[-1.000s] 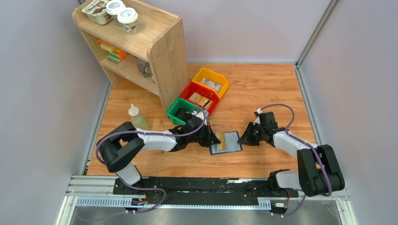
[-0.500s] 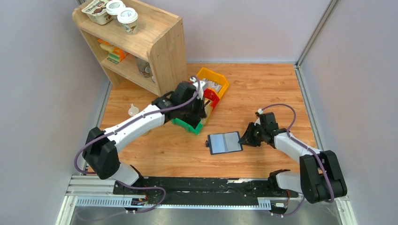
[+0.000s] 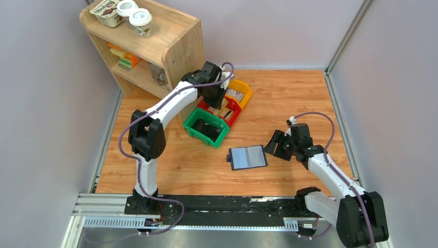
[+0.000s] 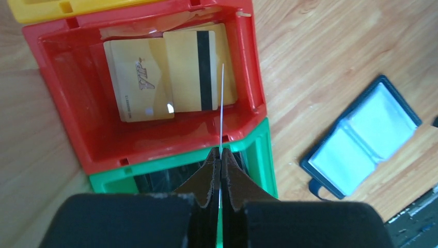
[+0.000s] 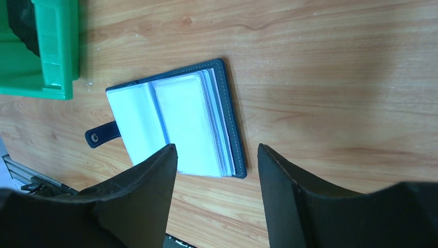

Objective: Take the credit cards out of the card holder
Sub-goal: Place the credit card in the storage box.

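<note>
A credit card (image 4: 221,103) is clamped edge-on between the closed fingers of the left end effector (image 4: 220,155), which is held over the red bin (image 4: 57,103). At least 3 credit cards (image 4: 199,70) are seen lying flat inside that bin. The card holder (image 3: 248,157) is laid open on the bench (image 3: 289,93), well apart from the bins, and its visible sleeves appear bare. The right end effector (image 5: 217,150) is poised just beside it, fingers spread, with nothing gripped.

The held card is seen close to the wall shared with the green bin (image 4: 261,150). If it is released here, it could be deflected off that rim into the wrong bin. Only a narrow strip is pinched, so a twist or early slip is possible. Cards hidden in the rear sleeves cannot be ruled out, and the unpinned holder could be dragged by another pull.
</note>
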